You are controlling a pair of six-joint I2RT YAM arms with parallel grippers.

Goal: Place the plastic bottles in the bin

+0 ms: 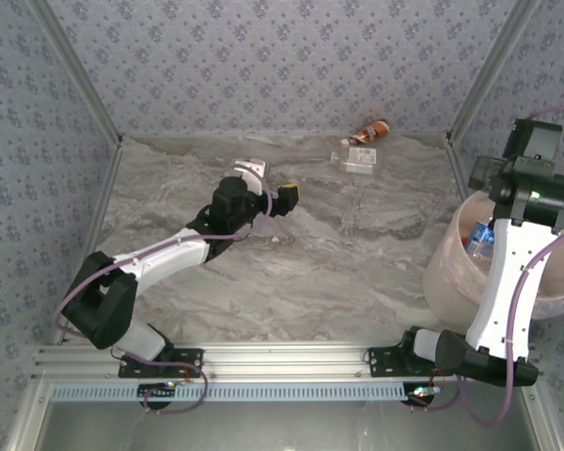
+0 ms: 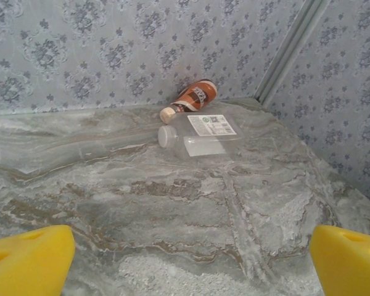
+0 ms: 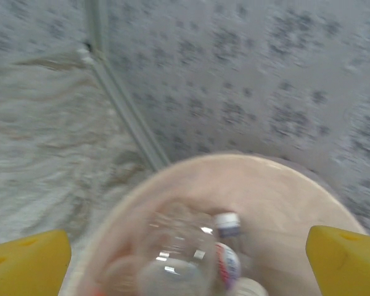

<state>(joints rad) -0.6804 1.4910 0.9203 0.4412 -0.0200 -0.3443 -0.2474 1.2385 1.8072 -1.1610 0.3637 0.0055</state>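
Two plastic bottles lie at the back of the marble table: a brown-labelled bottle (image 1: pixel 371 132) (image 2: pixel 194 98) and, just in front of it, a clear bottle (image 1: pixel 357 157) (image 2: pixel 200 137) on its side. My left gripper (image 1: pixel 271 183) (image 2: pixel 188 268) is open mid-table, well short of them, with nothing between its yellow fingertips (image 2: pixel 28 262). My right gripper (image 3: pixel 185 268) hangs open over the pinkish bin (image 1: pixel 442 272) (image 3: pixel 277 185). Below it, inside the bin, lie a clear bottle (image 3: pixel 172 259) and a bottle with a red-and-blue label (image 3: pixel 228 262). That view is blurred.
Patterned walls close the table at the back and sides, with metal corner posts (image 1: pixel 479 85) (image 2: pixel 290 49). The bin stands at the table's right edge under the right arm (image 1: pixel 531 197). Bare marble lies between my left gripper and the two bottles.
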